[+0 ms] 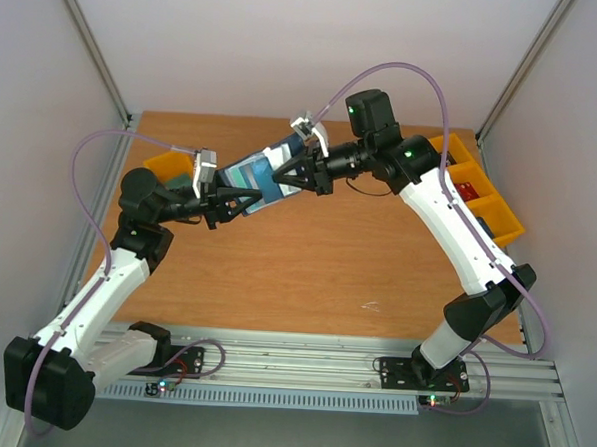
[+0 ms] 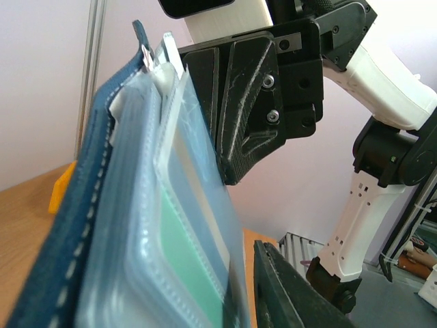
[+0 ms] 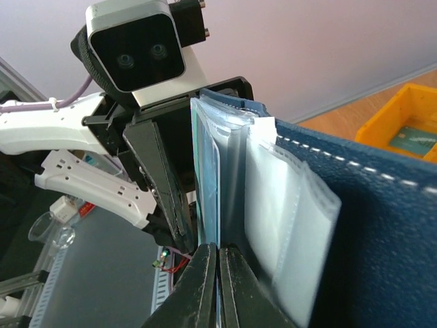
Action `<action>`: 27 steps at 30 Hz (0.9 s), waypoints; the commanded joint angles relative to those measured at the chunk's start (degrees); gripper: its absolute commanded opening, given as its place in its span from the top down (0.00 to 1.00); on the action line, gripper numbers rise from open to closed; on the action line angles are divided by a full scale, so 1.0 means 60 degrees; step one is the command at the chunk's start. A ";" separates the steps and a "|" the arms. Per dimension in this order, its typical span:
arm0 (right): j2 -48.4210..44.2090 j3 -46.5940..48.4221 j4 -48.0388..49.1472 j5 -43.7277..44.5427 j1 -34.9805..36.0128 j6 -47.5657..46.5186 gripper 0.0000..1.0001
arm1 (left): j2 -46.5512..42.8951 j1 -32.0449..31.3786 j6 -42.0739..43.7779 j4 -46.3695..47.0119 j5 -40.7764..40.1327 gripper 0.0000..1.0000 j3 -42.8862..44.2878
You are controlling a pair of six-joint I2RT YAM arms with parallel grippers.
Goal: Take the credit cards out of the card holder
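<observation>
Well clear of the wooden table (image 1: 306, 274), the card holder (image 1: 263, 185) hangs opened between two robot arms. The left claw (image 1: 242, 196) is at one end and the right claw (image 3: 217, 251) at the other, tips facing each other. The right claw's two fingers are pressed together, with one thin bluish inner leaf of the holder pinched between them. The remaining clear sleeves fan out just to that claw's right, and the navy cover with its pale stitching stands farther right again. Straight ahead of the right claw, the left claw's black fingers flank the far edge of the same leaves.

Seen from the left claw's own camera, the holder's navy cover and stacked sleeves fill the space to its left. Only one finger (image 2: 283, 294) shows there, low and to the right, just beside the outermost sleeve. Whether this claw grips the leaves or merely stands around them cannot be told. One of the credit cards (image 2: 194, 263), green-faced, shows through that outermost translucent sleeve, inside the holder and close to the visible finger. A yellow bin (image 3: 392, 119) sits on the table beyond the cover, to the right claw's right and well apart from it.
</observation>
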 commanded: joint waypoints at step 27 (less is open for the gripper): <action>-0.0260 -0.0064 -0.0969 0.1931 -0.0218 -0.0833 0.91 | -0.0142 -0.0018 0.0046 0.0698 0.0306 1.00 -0.0113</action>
